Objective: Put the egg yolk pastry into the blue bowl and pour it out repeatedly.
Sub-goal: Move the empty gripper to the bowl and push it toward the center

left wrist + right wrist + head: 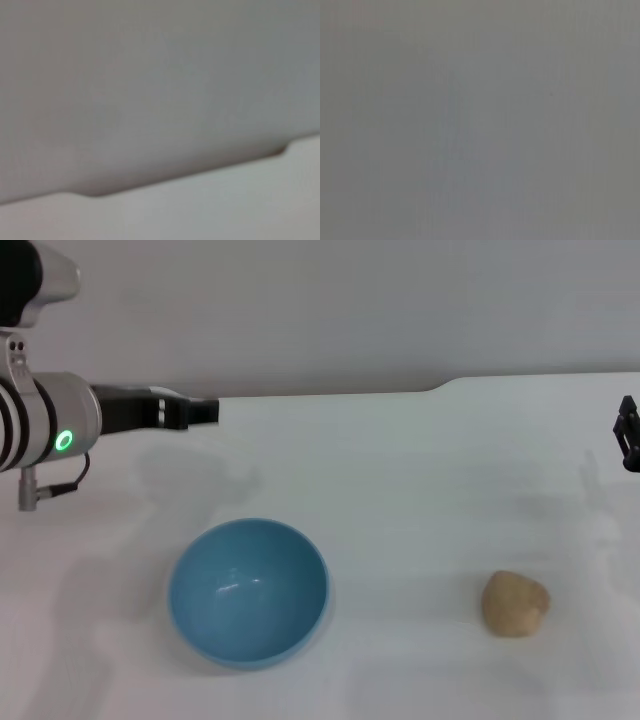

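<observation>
- Head view: blue bowl upright on the white bench, toward my left side, nothing in it. Egg yolk pastry lies on the bench toward my right, well apart from the bowl.
- Head view: my left hand hangs above the bench behind the bowl, arm reaching in from the left edge, carrying nothing; can't tell how far its fingers are spread. My right hand barely shows at the right edge, raised, well clear of the pastry, nothing in it; finger spread also can't tell.
- Left wrist view: only the bench edge and grey wall; no bowl, no pastry, no fingers.
- Right wrist view: flat grey, nothing readable.
- Step, my judgement: start of a cycle, pastry not yet picked up, neither hand touching anything.
- Next move likely needs my right hand, the nearer one, down over the pastry, a soft pinch since it looks doughy, then a carry across to drop it in the bowl.
</observation>
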`<state>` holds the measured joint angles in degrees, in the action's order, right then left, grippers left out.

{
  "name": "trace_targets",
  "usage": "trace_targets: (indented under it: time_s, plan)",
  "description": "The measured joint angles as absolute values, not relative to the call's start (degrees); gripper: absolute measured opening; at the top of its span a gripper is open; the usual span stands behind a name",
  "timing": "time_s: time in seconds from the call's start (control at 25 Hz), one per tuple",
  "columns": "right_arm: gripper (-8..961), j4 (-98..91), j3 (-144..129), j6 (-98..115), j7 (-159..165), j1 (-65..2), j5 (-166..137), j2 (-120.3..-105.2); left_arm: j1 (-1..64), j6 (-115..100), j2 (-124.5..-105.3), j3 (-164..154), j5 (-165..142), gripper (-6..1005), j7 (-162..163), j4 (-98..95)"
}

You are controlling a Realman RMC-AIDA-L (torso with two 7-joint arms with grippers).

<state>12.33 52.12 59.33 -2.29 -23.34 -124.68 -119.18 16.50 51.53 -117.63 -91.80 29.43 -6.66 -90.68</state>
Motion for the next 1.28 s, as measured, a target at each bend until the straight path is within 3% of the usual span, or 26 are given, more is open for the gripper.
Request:
trace_targets:
  time_s: [0.6, 1.28]
  plan:
    - [541, 12.5, 52.1, 59.3, -2.3, -23.4, -124.7, -119.18, 21.5, 76.2, -117.68, -91.5, 28.1, 859, -8.3, -96.8]
    - [541, 12.7, 52.1, 59.3, -2.3, -23.3, -124.6, -119.27, 26.3, 84.2, -118.08, -97.7, 21.8, 859, -4.3, -93.2]
